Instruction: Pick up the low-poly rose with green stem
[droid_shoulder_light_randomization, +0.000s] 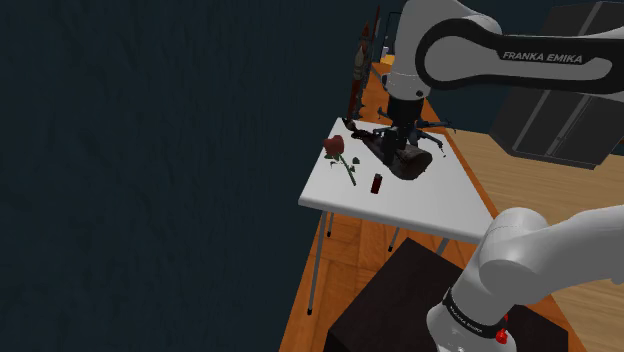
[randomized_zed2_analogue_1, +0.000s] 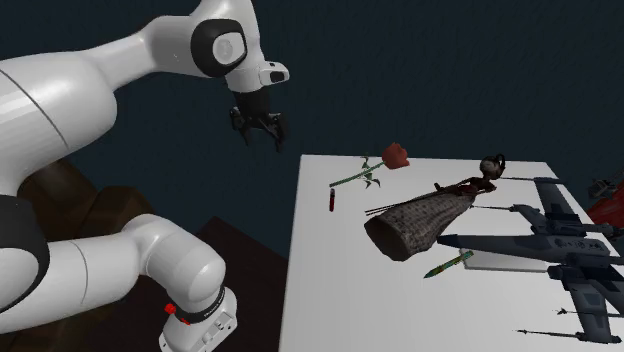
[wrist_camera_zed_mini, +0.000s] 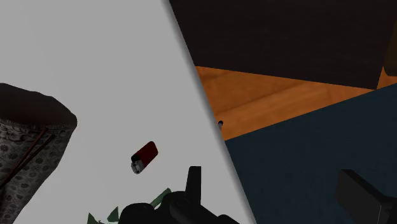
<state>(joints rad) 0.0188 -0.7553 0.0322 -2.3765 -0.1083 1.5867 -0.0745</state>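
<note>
Rose (randomized_zed2_analogue_1: 385, 166) lies flat on white worktop (randomized_zed2_analogue_1: 330, 290) near its edge, with red lighter (randomized_zed2_analogue_1: 330, 200) just beside stem end. Best approach: centre over mid-stem, fingers straddling stem, descend straight, keep clear of lighter. Arm arched over, gripper (randomized_zed2_analogue_1: 259, 133) pointing down, high above worktop edge. Fingers well apart, empty.

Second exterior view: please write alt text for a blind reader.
A white robot arm holds its open black gripper beside a white table bearing a red rose, a red lighter, a doll and a model spacecraft.
</note>
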